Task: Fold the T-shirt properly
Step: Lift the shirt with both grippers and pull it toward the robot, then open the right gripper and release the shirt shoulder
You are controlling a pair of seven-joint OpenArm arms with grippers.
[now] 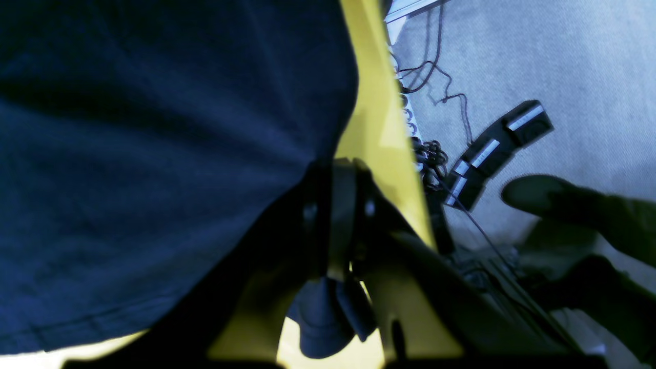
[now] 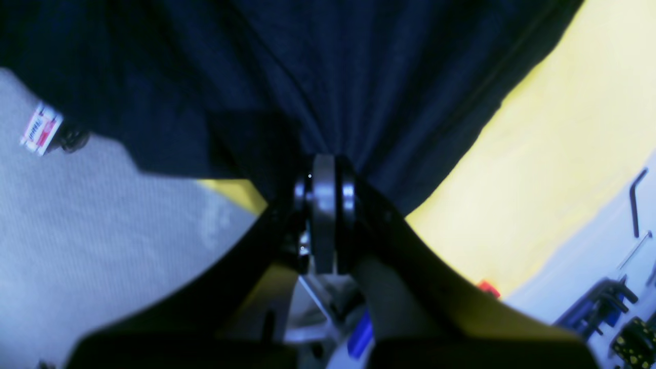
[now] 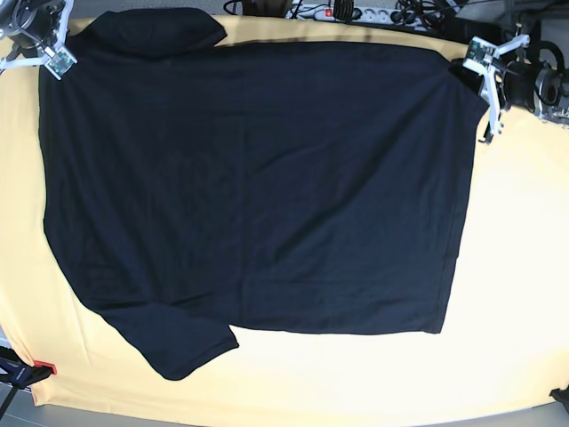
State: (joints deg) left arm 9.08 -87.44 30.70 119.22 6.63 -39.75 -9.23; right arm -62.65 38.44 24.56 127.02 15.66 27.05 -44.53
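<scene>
a: so, where does the t-shirt (image 3: 258,178) lie?

b: stretched out over most of the yellow table (image 3: 516,267), its far side held up off the table by the grippers, reaching from the far edge to near the near edge. one sleeve (image 3: 173,342) points toward the near left corner, the other sleeve (image 3: 156,31) is bunched at the far left corner.

a: and the grippers?

b: the left gripper (image 1: 335,200) is clamped shut on the shirt's fabric at the far right corner of the garment; in its wrist view a small tuft of cloth hangs out below the closed jaws. the right gripper (image 2: 324,192) is also closed tight on the fabric, at the far left corner, with folds pulling in toward it.

a: any containers?

b: none i can make out.

a: the surface and room?

b: the table cover is plain yellow, bare along the right side and the near edge. a small red tag (image 3: 46,367) sits at the near left corner. beyond the far edge lie cables and a power strip (image 3: 333,11). the left wrist view shows grey floor (image 1: 564,61) with black cables and a dark shoe (image 1: 538,195).
</scene>
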